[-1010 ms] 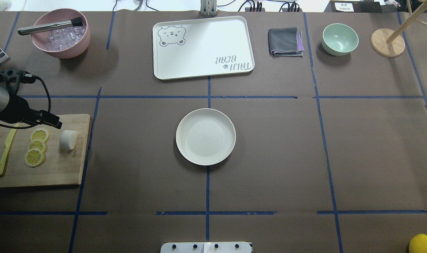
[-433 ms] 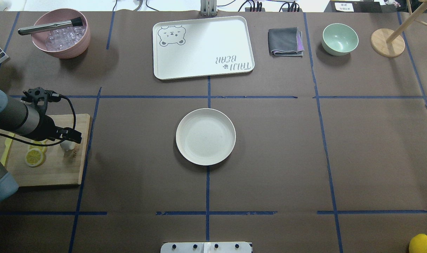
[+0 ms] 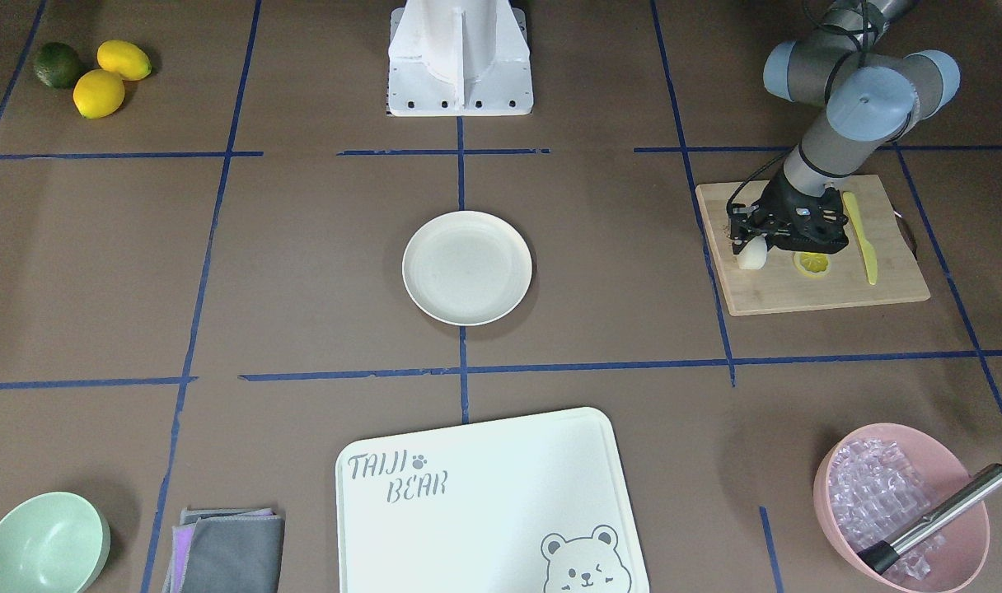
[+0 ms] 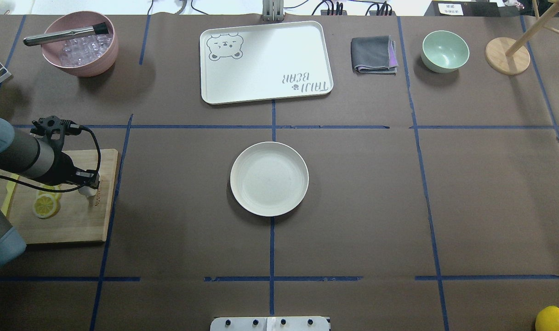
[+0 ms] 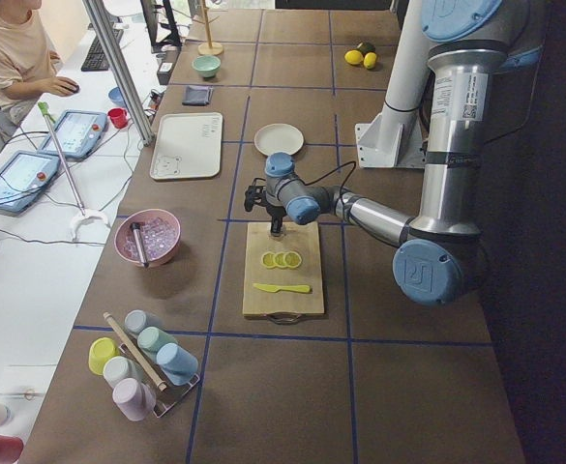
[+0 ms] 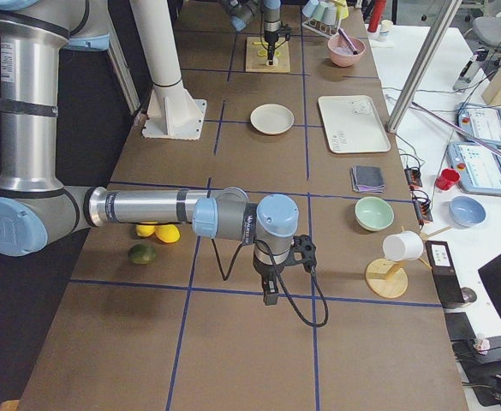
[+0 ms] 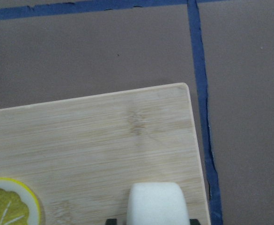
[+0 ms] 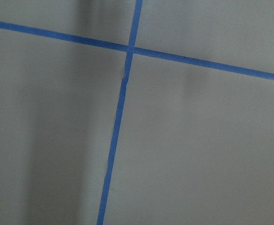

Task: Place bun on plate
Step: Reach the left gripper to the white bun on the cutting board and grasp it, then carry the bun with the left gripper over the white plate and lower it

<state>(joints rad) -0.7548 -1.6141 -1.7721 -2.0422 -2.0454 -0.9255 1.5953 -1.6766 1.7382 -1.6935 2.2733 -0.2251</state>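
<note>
On the wooden board [image 7: 104,136], the bun [image 7: 158,204] is smooth, white.

The brown paper-covered table [image 4: 353,207] bears a pale wooden cutting board [image 4: 68,225] directly beneath the left gripper [image 4: 88,184], a round cream-white plate [image 4: 269,179] well to its right, and a white rectangular bear-print tray [image 4: 270,59] forward and right of it.

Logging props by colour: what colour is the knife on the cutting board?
Yellow; the knife shows best in the exterior front-facing view.
</note>
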